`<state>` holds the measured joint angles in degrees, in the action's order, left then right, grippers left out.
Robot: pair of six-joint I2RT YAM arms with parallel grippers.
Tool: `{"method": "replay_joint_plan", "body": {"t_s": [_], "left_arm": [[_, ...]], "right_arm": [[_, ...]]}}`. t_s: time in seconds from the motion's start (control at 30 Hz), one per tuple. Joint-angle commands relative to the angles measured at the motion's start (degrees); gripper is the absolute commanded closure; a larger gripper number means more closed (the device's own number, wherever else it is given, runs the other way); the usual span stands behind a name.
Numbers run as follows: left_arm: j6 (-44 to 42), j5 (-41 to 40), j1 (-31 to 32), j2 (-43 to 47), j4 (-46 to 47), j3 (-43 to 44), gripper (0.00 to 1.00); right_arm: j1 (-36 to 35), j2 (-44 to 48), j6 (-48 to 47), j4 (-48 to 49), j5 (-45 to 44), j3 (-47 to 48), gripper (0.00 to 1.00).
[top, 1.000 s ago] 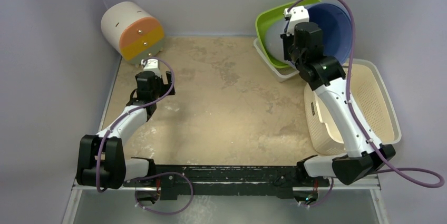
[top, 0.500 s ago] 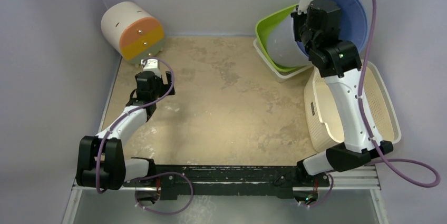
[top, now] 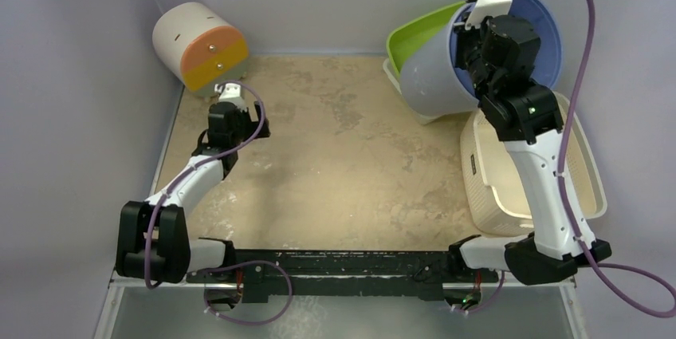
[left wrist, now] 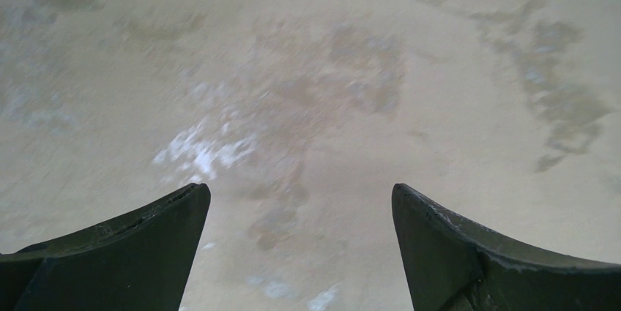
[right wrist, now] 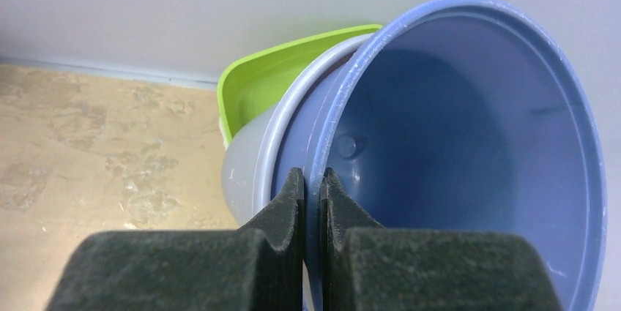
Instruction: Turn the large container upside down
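The large blue container [top: 434,76] is a round bucket, lifted and tipped on its side at the back right, its mouth facing right. My right gripper [top: 477,45] is shut on its rim; in the right wrist view the fingers [right wrist: 313,186] pinch the rim of the blue container [right wrist: 469,135] with one finger inside and one outside. My left gripper [top: 231,98] is open and empty, low over the tan table at the back left; the left wrist view shows its fingers [left wrist: 296,201] wide apart over bare table.
A green tub [top: 414,32] leans behind the bucket on a white tray [top: 430,114]. A cream basket [top: 582,163] stands at the right under my right arm. A white and orange drum [top: 199,44] lies at the back left corner.
My right arm has risen and moved right, lifting the blue container out of the green tub and tilting it. My left gripper has shifted slightly toward the back.
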<state>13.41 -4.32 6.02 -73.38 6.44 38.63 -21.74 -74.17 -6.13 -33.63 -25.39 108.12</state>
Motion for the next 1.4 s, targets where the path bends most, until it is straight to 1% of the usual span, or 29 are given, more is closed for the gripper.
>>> {"method": "replay_joint_plan", "body": {"t_s": [0.0, 0.13, 0.23, 0.47, 0.53, 0.6, 0.67, 0.8, 0.97, 1.03, 1.1, 1.23, 1.37], "left_arm": [[7.9, 6.9, 3.9, 0.0, 10.3, 9.8, 0.05], [17.2, 12.2, 9.2, -5.7, 13.6, 21.5, 0.05], [30.6, 15.1, 12.5, -10.2, 23.2, 26.7, 0.07], [56.9, 18.3, 18.7, -24.2, 46.8, 37.9, 0.15], [62.5, 18.4, 20.8, -27.8, 52.8, 40.6, 0.15], [65.3, 19.0, 23.2, -30.4, 55.4, 43.5, 0.15], [64.4, 20.2, 25.6, -32.1, 53.9, 46.3, 0.16], [56.6, 21.8, 30.1, -34.1, 42.8, 53.4, 0.17], [53.4, 22.5, 34.0, -36.9, 34.6, 60.6, 0.18], [51.0, 22.4, 35.3, -37.5, 29.8, 62.9, 0.20], [47.8, 21.7, 36.3, -37.9, 24.8, 64.2, 0.21], [44.3, 20.3, 37.9, -39.0, 19.5, 65.5, 0.24], [37.9, 16.7, 39.7, -40.0, 11.9, 68.1, 0.25]], "right_arm": [[0.0, 0.8, -1.7, 13.4, 0.4, -2.0, 1.00], [-0.1, -0.5, -2.8, 14.0, 0.7, -0.7, 1.00], [-0.1, -0.9, -2.4, 14.4, 1.4, -0.7, 1.00], [-0.1, -0.5, -1.6, 14.0, 2.0, -1.1, 1.00], [-0.1, -0.2, -1.5, 14.0, 2.1, -1.2, 1.00], [-0.1, -0.1, -1.3, 13.8, 2.1, -1.1, 1.00], [-0.1, -0.2, -1.1, 13.8, 2.3, -1.1, 1.00], [-0.1, -0.4, -0.7, 14.1, 3.1, -0.9, 1.00], [0.0, -1.0, -0.3, 13.9, 4.4, -1.0, 1.00], [-0.1, -1.1, -0.2, 14.0, 4.8, -1.2, 1.00], [-0.1, -1.1, 0.1, 14.2, 5.5, -1.5, 1.00], [-0.1, -1.2, 0.3, 14.4, 6.3, -1.4, 1.00], [-0.1, -1.2, 0.4, 14.4, 6.8, -0.9, 1.00]]}}
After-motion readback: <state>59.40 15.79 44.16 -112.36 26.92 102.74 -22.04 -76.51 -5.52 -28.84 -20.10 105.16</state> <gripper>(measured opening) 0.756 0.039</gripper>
